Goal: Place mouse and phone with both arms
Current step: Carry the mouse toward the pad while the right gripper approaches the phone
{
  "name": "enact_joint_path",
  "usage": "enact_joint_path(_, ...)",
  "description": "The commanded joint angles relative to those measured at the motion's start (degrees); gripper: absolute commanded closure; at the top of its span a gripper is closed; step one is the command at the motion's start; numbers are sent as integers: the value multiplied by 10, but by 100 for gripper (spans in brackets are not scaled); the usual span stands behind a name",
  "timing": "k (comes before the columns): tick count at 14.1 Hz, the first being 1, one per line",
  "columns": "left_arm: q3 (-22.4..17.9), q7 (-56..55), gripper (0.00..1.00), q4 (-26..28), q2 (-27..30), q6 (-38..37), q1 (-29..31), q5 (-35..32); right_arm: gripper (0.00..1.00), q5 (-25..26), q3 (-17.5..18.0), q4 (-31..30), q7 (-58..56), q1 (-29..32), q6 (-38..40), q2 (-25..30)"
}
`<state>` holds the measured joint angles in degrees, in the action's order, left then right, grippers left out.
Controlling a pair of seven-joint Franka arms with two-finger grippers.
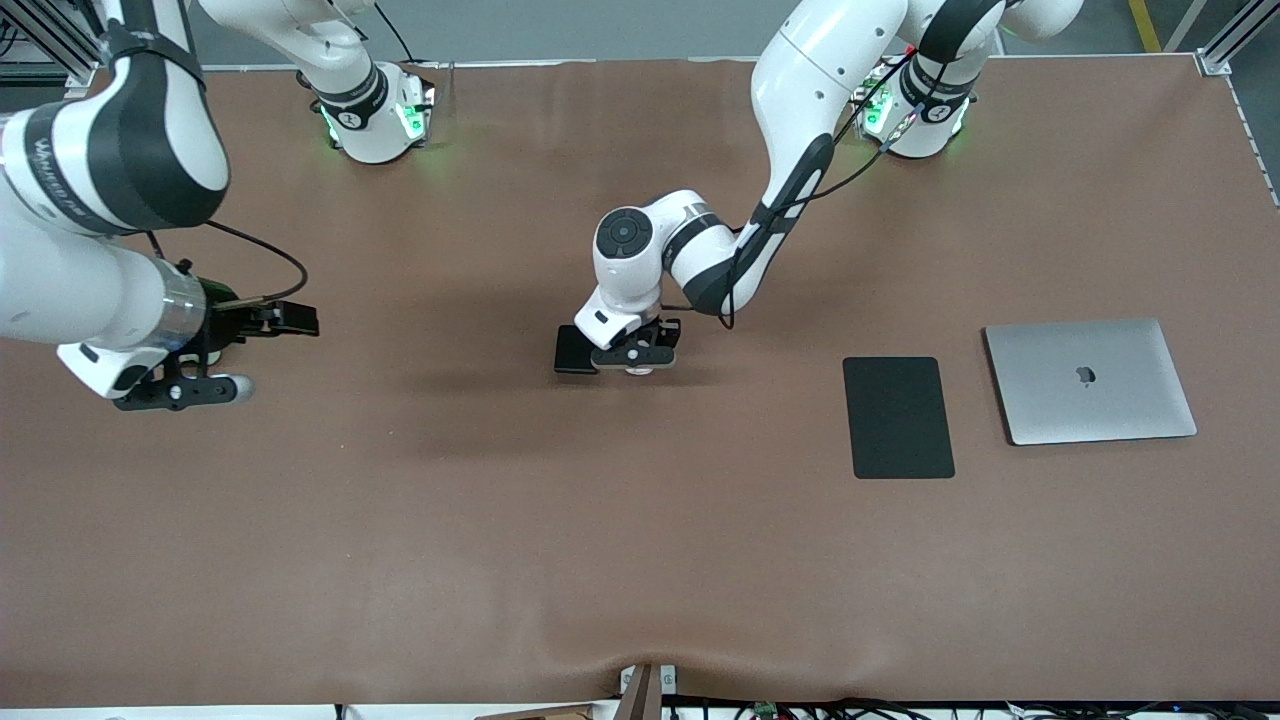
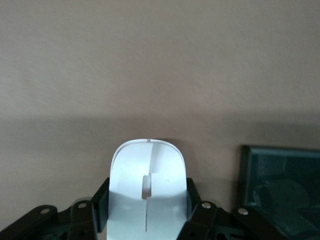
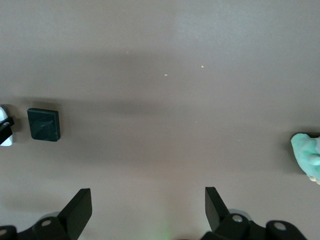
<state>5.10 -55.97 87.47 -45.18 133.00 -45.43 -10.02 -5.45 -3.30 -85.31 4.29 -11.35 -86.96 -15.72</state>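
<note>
We see the left gripper [image 1: 634, 357] down near the table's [image 1: 500, 560] middle, seemingly clamped on something white, hard to tell what. The phone [image 1: 573, 351] lies just beside it. The right gripper [image 1: 215, 388] waits up over the right arm's end.

Brown table [image 1: 500, 550], white mouse [image 2: 148, 187] beside black phone [image 1: 573, 350] (mid-table), black mat [image 1: 897, 417], closed laptop [image 1: 1090, 380]

Toward the left arm's end of the brown surface [image 1: 400, 560] we see a flat black mat [image 1: 897, 417] just beside a closed silver laptop [image 1: 1090, 380], the two lying apart, not touching.
</note>
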Motion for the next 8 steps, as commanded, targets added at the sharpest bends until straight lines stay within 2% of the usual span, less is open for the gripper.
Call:
enact_joint_path(1,3,37,67,9,53,-54,61,-16,0,-5,-2,1,28,-31,-15,-7)
enact_joint_path(4,4,134,68,47,84,-70,161,-17,0,-37,-2,1,80,-44,-36,-21)
enact_joint_path(8,10,289,67,88,118,-71,304,-17,0,-45,-3,-6,88,-77,-72,-43)
